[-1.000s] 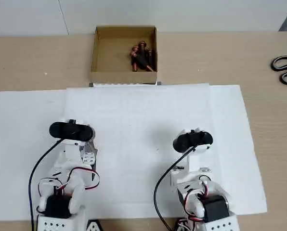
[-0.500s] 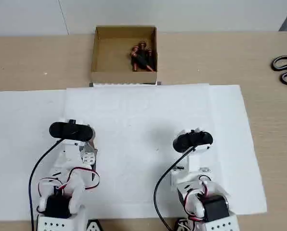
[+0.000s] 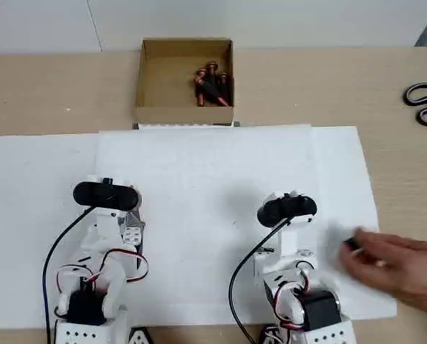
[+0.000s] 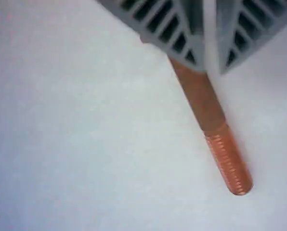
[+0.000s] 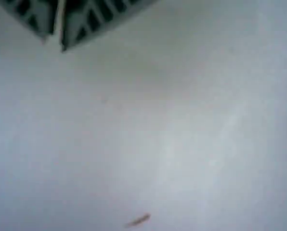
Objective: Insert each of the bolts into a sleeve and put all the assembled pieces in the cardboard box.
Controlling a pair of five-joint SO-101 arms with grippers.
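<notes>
Several assembled copper-and-black pieces (image 3: 212, 84) lie in the right half of the cardboard box (image 3: 153, 79) at the table's far side. Both arms are folded back at the near edge. My left gripper (image 4: 210, 60) is shut, with just a thin line between its grey fingers. A copper bolt (image 4: 212, 124) lies on the white sheet and runs out from under those fingers, threaded end away from them and head end hidden. My right gripper (image 5: 59, 39) is shut above bare white sheet. A person's hand (image 3: 394, 266) holds a small dark piece (image 3: 352, 244) beside the right arm.
A white sheet (image 3: 221, 172) covers the table in front of the arms. Black scissors (image 3: 424, 102) lie on the wood at the far right. A small brownish streak (image 5: 137, 220) marks the sheet in the right wrist view.
A person's hand has come in from the right edge with a small dark piece, reaching the sheet beside the right arm. Neither arm has moved.
</notes>
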